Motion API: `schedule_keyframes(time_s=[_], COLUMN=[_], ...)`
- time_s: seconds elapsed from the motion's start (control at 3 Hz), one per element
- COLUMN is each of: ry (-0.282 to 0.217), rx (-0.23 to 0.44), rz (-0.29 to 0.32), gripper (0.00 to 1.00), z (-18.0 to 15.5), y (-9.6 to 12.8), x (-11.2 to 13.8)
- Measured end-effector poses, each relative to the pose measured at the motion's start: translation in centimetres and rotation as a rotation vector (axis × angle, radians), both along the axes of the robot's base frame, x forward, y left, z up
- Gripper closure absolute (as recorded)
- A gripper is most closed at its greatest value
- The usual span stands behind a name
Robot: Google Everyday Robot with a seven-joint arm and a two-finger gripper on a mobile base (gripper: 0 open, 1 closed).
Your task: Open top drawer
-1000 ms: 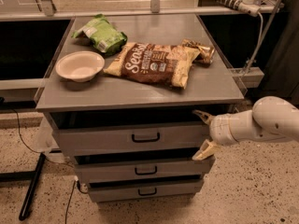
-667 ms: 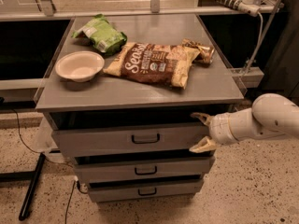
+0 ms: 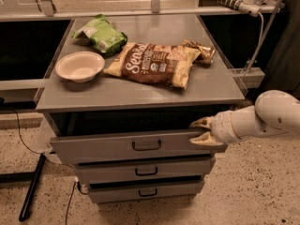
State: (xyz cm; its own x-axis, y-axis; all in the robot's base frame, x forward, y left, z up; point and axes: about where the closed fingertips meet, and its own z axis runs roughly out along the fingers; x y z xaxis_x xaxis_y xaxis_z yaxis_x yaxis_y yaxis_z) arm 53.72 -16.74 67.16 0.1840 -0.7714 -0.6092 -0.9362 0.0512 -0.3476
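Note:
The top drawer [image 3: 108, 146] is the widest grey drawer right under the cabinet top, with a small black loop handle [image 3: 146, 145]. A dark gap shows above its front. My gripper [image 3: 198, 131] is at the drawer's right end, well to the right of the handle, on a white arm that comes in from the right. Its fingers point left with the tips apart. The upper fingertip [image 3: 200, 122] is over the dark gap and the lower one lies over the drawer front. It holds the top edge of the drawer front.
On the cabinet top [image 3: 211, 90] lie a white bowl [image 3: 79, 66], a green bag [image 3: 101, 34], a brown chip bag [image 3: 152, 63] and a small snack packet [image 3: 200, 49]. Two narrower drawers [image 3: 145, 170] sit below. A black pole [image 3: 32, 187] stands on the floor at the left.
The gripper's two fingers have come closer together and stay at the drawer's right end. The drawer has come out slightly.

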Motion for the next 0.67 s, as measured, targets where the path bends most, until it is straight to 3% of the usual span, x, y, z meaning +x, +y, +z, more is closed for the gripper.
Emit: schedule_keyframes(time_s=[0.33, 0.67], ry=[0.0, 0.008], rx=[0.0, -0.003], rz=[0.0, -0.006], gripper=[1.0, 1.0], z=[0.3, 0.7], y=[0.0, -0.4], x=[0.0, -1.3])
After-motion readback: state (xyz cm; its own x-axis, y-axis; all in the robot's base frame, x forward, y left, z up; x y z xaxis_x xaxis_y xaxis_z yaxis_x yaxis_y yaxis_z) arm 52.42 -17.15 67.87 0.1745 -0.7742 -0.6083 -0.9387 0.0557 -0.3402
